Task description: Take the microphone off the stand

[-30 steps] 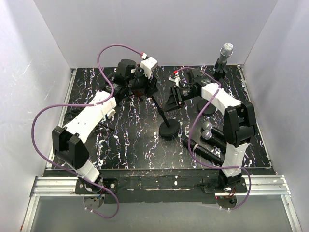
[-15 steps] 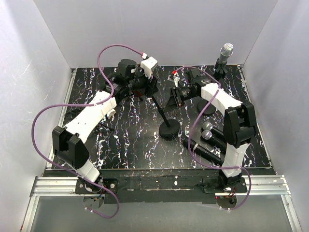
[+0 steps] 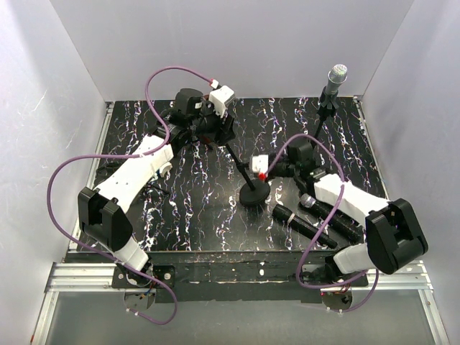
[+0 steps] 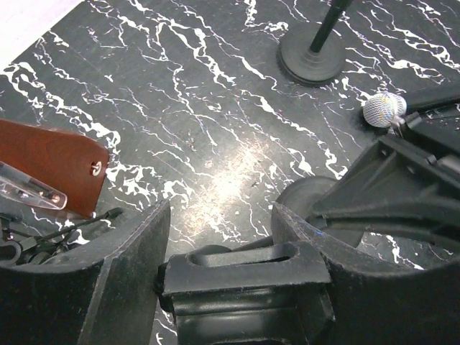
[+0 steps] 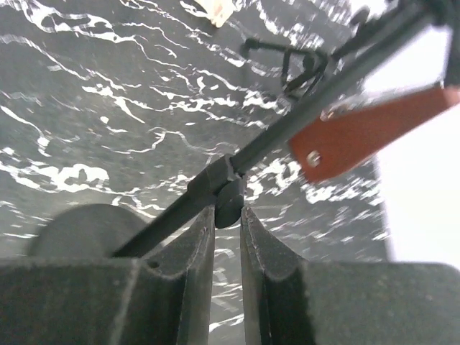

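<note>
A black stand leans across the table's middle, with pole [image 3: 237, 159] and round base [image 3: 253, 194]. My left gripper [image 3: 212, 129] is shut on the stand's empty black clip [image 4: 244, 277] at its top end. My right gripper [image 3: 260, 172] is low beside the pole, its narrow jaws [image 5: 228, 212] closed on the pole's joint knob [image 5: 230, 201]. A second stand [image 3: 325, 108] at the back right holds an upright silver-headed microphone [image 3: 336, 74]. Two loose microphones [image 3: 298, 221] [image 3: 334, 215] lie at the front right. One silver head [image 4: 383, 109] shows in the left wrist view.
The second stand's round base [image 4: 310, 61] sits behind my right arm. A brown plate piece [image 4: 50, 162] and black wire bits [image 4: 29, 237] lie on the marbled table [image 3: 187, 208] under my left arm. White walls [image 3: 43, 144] enclose the table on three sides.
My right arm has swung from the back middle down and forward, and its gripper now sits on the stand's pole near the base. The left arm has not moved.
</note>
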Robot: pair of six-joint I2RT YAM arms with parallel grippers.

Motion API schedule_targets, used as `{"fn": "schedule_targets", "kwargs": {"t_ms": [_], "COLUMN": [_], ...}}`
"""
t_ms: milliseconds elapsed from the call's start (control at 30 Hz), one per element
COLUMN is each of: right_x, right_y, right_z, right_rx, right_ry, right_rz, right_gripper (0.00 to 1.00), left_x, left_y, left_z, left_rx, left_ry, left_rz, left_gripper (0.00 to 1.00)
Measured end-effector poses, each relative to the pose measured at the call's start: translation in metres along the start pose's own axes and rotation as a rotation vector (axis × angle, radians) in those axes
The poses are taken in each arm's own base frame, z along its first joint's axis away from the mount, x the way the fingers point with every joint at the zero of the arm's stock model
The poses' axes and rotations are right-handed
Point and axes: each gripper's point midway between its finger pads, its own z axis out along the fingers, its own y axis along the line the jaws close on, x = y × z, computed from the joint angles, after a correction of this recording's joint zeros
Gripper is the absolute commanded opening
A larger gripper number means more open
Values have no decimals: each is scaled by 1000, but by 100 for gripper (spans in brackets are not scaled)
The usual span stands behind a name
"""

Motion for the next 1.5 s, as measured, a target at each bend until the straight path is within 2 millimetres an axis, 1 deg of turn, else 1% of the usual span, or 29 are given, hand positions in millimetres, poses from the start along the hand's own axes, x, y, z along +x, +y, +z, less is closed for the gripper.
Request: {"fn": "schedule_targets", "kwargs": {"t_ms": [67, 133, 167, 267, 300, 367, 467, 533, 633, 733, 767, 833, 900, 967, 1000, 1033, 1100, 1133, 1233, 1267, 1333, 1500], "right_x": [1, -1, -2, -3, -2, -2, -6, -9, -11, -13, -18, -33, -44, -47, -42, -34, -11, 4, 27, 30, 28, 7], "right_y": [3, 3, 3, 0, -3, -7, -19, -22, -22, -27, -33, -52, -70, -81, -83, -82, -72, -62, -40, -35, -29, -30], "right_z": [6, 8, 8, 7, 6, 5, 0, -6, -13, -16, -18, -21, -22, -21, -19, -18, -14, -12, -5, -4, -1, -2], "right_rx": [23, 58, 75, 118, 133, 151, 207, 232, 236, 223, 227, 234, 225, 184, 160, 142, 110, 80, 9, -17, -67, -155], "right_ry": [-35, -68, -79, -87, -81, -68, -52, -43, -22, 11, 15, 10, -6, -23, -25, -17, 26, 59, 130, 144, 149, 104], "right_rz": [-196, -333, -388, -482, -506, -523, -530, -484, -324, -41, 60, 266, 477, 693, 796, 891, 1063, 1174, 1370, 1414, 1465, 1492], "right_gripper": [1, 1, 5, 27, 40, 61, 73, 73, 72, 69, 69, 78, 78, 78, 77, 76, 74, 74, 73, 73, 73, 72], "left_x": [1, 1, 1, 1, 0, -1, 0, 0, 1, 2, 2, 2, 2, 2, 2, 2, 2, 2, 2, 2, 2, 2], "left_y": [2, 4, 4, 4, 4, 5, 4, 3, 1, 0, 0, -1, -1, -1, -1, -1, -1, -1, -1, -1, -1, -2], "left_z": [0, -1, 0, 0, 0, 0, 0, 0, 1, 2, 2, 3, 3, 3, 3, 3, 3, 3, 3, 3, 3, 3], "left_rx": [-7, -13, -15, -16, -17, -19, -15, -12, -2, 1, 4, 6, 7, 7, 7, 7, 7, 7, 7, 7, 7, 8], "left_ry": [4, 5, 5, 4, 2, -3, 1, 1, 4, 7, 8, 8, 7, 7, 7, 7, 7, 7, 7, 7, 7, 7], "left_rz": [0, 1, 1, 1, 2, 3, 0, -2, -9, -16, -17, -16, -16, -16, -16, -16, -16, -16, -15, -15, -14, -11], "left_gripper": [49, 49, 49, 49, 49, 50, 50, 50, 51, 51, 51, 51, 51, 51, 51, 51, 51, 51, 51, 51, 51, 52]}}
